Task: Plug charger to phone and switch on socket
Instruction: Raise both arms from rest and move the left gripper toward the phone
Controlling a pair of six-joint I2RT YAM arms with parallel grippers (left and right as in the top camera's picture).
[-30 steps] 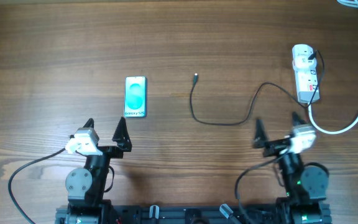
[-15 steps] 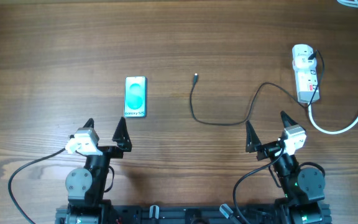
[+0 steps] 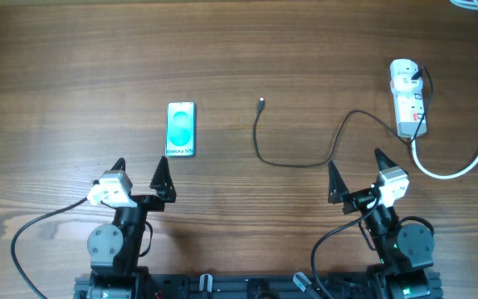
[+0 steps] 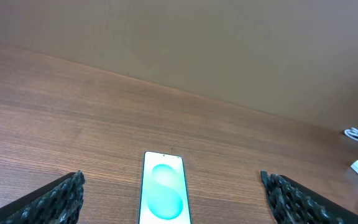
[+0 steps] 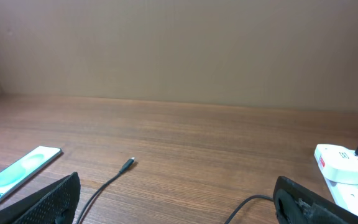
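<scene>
Wooden table [image 3: 73,58], white cord [image 3: 452,175] by socket [image 3: 407,98], charger [image 3: 301,165] between it and phone [image 3: 181,129]

Socket [image 3: 407,98]: white oblong strip with red markings, lying flat. 1 black plug [image 3: 422,77] sits on its far end and a thick white cord [image 3: 463,170] leaves its near end. Switch position unreadable.

Charger [image 3: 256,137]: thin black cable running left from the socket in a loose U. Its connector tip [image 3: 260,103] lies bare, touching nothing.

Phone [image 3: 181,129]: flat, teal screen up, white "Galaxy" strip at its near end. It lies well left of the socket, beyond the connector tip and apart from it.
</scene>
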